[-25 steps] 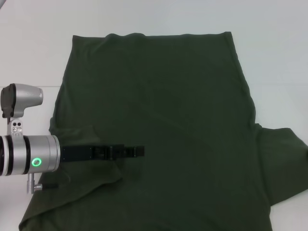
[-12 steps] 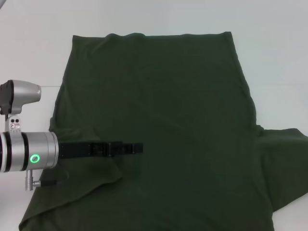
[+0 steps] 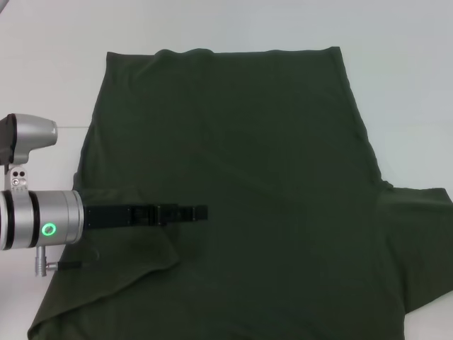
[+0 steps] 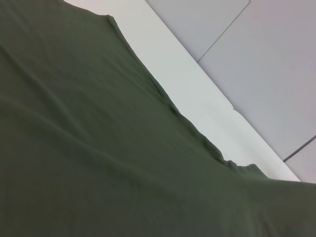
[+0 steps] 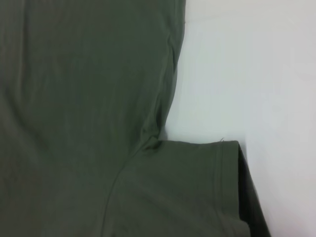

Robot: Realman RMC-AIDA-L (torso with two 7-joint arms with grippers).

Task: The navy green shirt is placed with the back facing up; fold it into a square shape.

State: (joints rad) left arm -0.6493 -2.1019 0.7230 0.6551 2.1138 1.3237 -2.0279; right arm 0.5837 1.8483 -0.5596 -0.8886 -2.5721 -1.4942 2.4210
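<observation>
One big shirt (image 3: 241,184) covers most of the white counter (image 3: 410,85) in front of me. It is the navy green shirt, lying flat with its plain back up.

Nearest to me, my left arm reaches in from my left side. Its silver end has a small green light (image 3: 49,229). My left pincer (image 3: 200,212) lies low over the shirt, just past the left sleeve (image 3: 113,248). That sleeve is already turned in on top of the body of the shirt. My pincer looks pressed narrow, but I cannot tell for sure if it holds any cloth.

My right pincer does not show. Its camera looks down at the right sleeve (image 5: 197,187), which sticks out flat on the counter.

I think I am done folding the left sleeve in, and am now pulling the right sleeve outward. Next, I think I need to let go cleanly, lift away, and fold the right sleeve in the same way.

The cloth is soft and dull, dark olive green, with a few gentle wrinkles. The sleeve has a neat stitched hem. Farthest away, the bottom edge (image 3: 248,52) runs nearly straight. The counter is smooth and hard.
</observation>
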